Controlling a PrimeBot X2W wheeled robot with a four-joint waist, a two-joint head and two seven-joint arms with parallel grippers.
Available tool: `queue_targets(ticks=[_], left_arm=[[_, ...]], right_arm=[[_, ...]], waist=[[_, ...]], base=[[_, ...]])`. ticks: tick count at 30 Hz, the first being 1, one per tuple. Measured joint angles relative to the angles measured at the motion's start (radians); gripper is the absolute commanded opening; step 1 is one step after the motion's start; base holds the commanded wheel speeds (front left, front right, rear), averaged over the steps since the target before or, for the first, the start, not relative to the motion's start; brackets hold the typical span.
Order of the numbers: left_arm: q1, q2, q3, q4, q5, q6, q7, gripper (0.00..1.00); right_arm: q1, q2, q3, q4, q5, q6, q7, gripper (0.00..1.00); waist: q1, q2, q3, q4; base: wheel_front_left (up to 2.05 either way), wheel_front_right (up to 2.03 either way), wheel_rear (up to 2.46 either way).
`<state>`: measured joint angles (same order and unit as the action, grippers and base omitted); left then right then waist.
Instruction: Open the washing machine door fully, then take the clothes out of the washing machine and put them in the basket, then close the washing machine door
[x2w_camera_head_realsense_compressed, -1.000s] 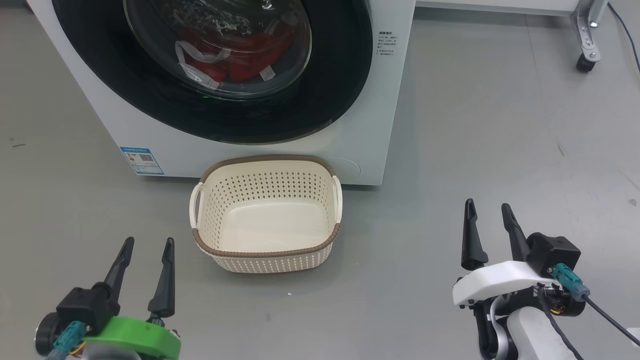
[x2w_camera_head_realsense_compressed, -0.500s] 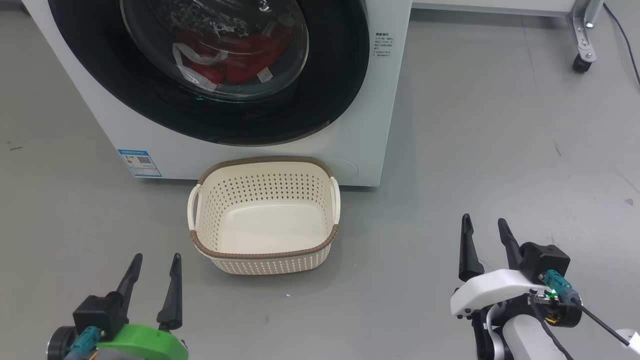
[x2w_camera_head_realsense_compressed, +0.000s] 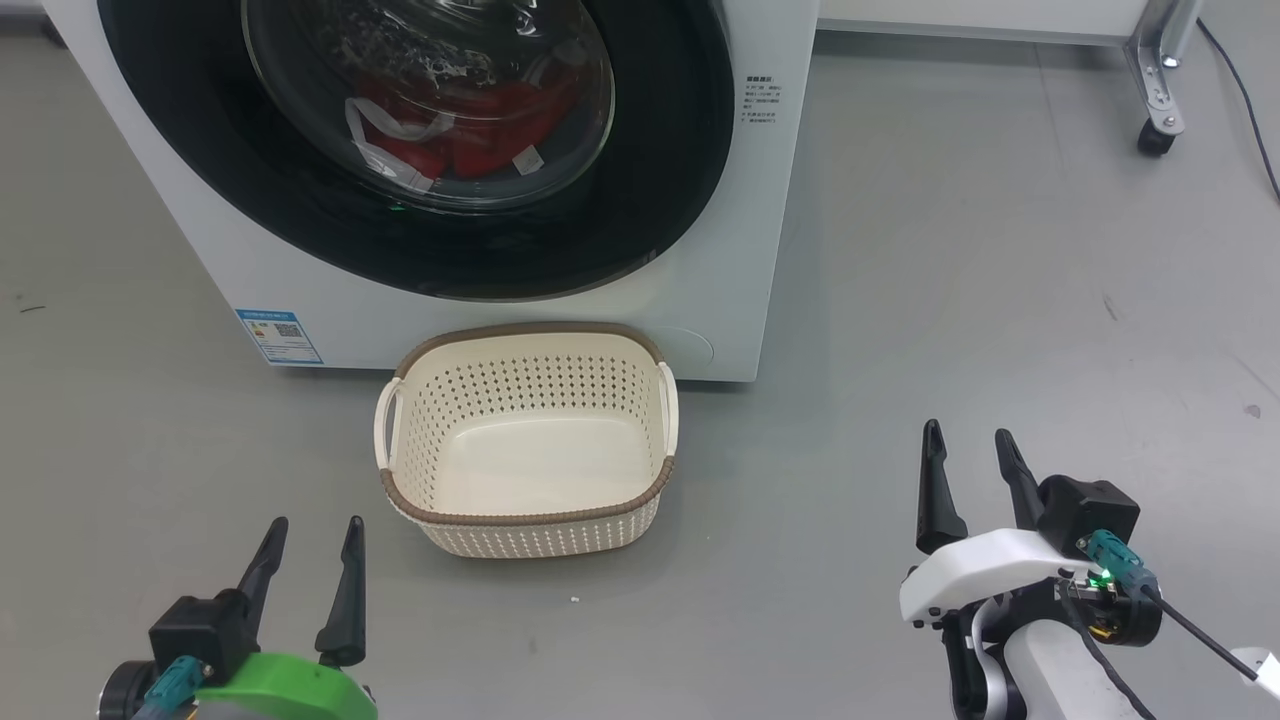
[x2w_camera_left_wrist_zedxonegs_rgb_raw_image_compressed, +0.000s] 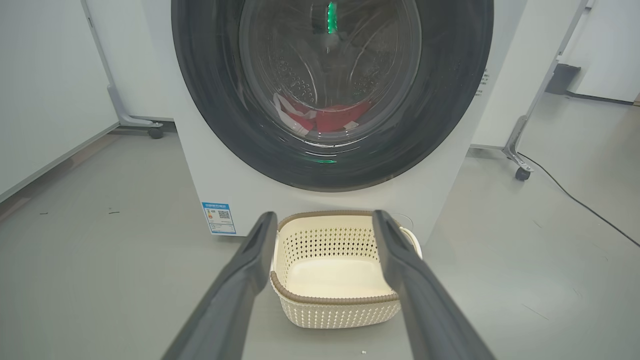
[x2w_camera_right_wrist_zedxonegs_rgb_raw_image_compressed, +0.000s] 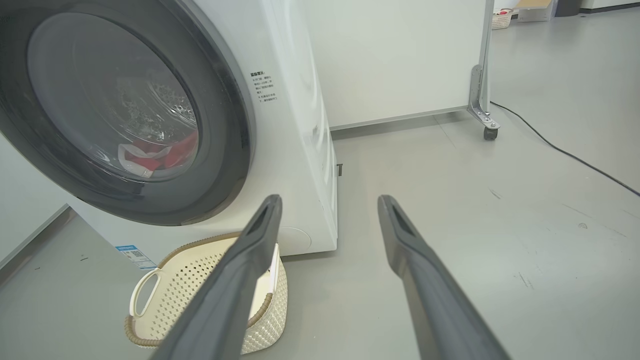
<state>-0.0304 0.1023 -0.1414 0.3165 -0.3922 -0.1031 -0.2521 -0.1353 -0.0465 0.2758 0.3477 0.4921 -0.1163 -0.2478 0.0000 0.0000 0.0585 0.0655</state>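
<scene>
The white washing machine (x2w_camera_head_realsense_compressed: 720, 250) stands ahead with its black-rimmed round door (x2w_camera_head_realsense_compressed: 650, 180) shut. Red clothes (x2w_camera_head_realsense_compressed: 480, 130) with white trim lie behind the glass, also seen as clothes (x2w_camera_left_wrist_zedxonegs_rgb_raw_image_compressed: 335, 117) in the left wrist view. An empty cream basket (x2w_camera_head_realsense_compressed: 527, 440) with a brown rim sits on the floor just in front of the machine. My left gripper (x2w_camera_head_realsense_compressed: 315, 530) is open, low at the left, short of the basket. My right gripper (x2w_camera_head_realsense_compressed: 968, 440) is open at the lower right, well to the right of the basket (x2w_camera_right_wrist_zedxonegs_rgb_raw_image_compressed: 210, 295).
Grey floor (x2w_camera_head_realsense_compressed: 950, 280) spreads to the right of the machine. A white panel on a wheeled metal leg (x2w_camera_head_realsense_compressed: 1155, 100) stands at the back right, with a black cable (x2w_camera_right_wrist_zedxonegs_rgb_raw_image_compressed: 565, 152) trailing over the floor. Another wheeled panel leg (x2w_camera_left_wrist_zedxonegs_rgb_raw_image_compressed: 150, 130) stands left of the machine.
The head view has shifted a little, so the machine and basket sit slightly lower. Both grippers have dropped lower in the picture and stay open.
</scene>
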Motion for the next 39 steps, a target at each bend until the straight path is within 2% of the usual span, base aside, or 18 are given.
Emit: queue_targets(ticks=[11, 36, 37, 39], left_arm=[[-0.001, -0.024, 0.017, 0.024, 0.001, -0.005, 0.000, 1.00], [-0.002, -0.031, 0.021, 0.041, 0.016, -0.016, 0.000, 1.00], [-0.002, -0.032, 0.021, 0.041, 0.016, -0.016, 0.000, 1.00], [-0.002, -0.033, 0.021, 0.041, 0.016, -0.017, 0.000, 1.00]], right_arm=[[0.000, 0.000, 0.003, 0.019, 0.000, -0.001, 0.000, 1.00], [-0.002, 0.000, 0.023, 0.041, -0.021, -0.002, 0.000, 1.00], [-0.003, 0.000, 0.022, 0.041, -0.022, -0.002, 0.000, 0.80], [-0.005, 0.000, 0.021, 0.041, -0.028, -0.002, 0.000, 0.11]], waist=[[0.0000, 0.0000, -0.015, 0.002], [0.0000, 0.0000, -0.020, 0.010], [0.0000, 0.0000, -0.018, 0.012], [0.0000, 0.0000, -0.013, 0.016]], base=[[0.00, 0.00, 0.00], [0.00, 0.00, 0.00], [0.00, 0.00, 0.00], [0.00, 0.00, 0.00]])
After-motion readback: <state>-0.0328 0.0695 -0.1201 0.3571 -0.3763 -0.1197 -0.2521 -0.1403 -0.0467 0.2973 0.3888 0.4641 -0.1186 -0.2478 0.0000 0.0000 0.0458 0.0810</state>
